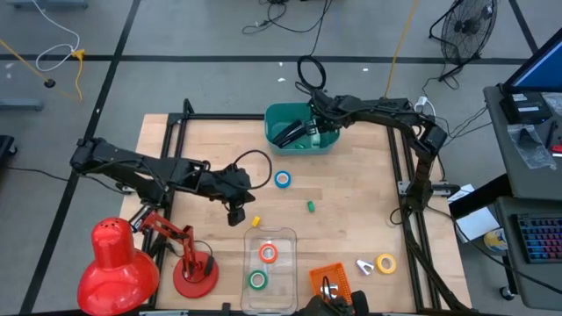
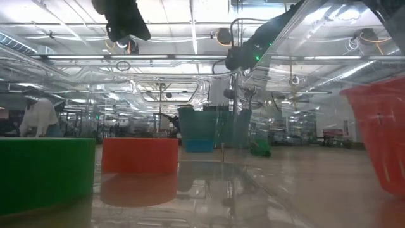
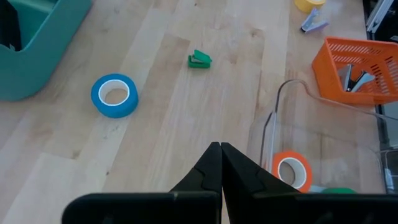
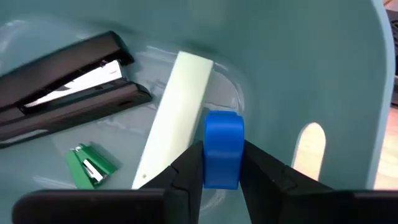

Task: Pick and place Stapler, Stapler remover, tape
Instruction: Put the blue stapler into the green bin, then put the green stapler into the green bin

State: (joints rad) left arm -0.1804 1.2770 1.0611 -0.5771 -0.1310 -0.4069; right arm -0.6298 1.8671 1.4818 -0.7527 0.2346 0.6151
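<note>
A: Where is the right gripper now?

B: Inside the teal bin, low over its floor. Its fingers press a roll of blue tape between them, upright. The black stapler and a green staple remover lie beside it in the bin.

A: And the left gripper?

B: It is clenched on nothing, over the table. Another blue tape roll lies ahead of it, toward the bin, so I think the left arm is the nearer one for that roll.

Occluded and cropped items

Black stapler runs past the frame edge; green tape roll sits mostly behind the left gripper.
</note>
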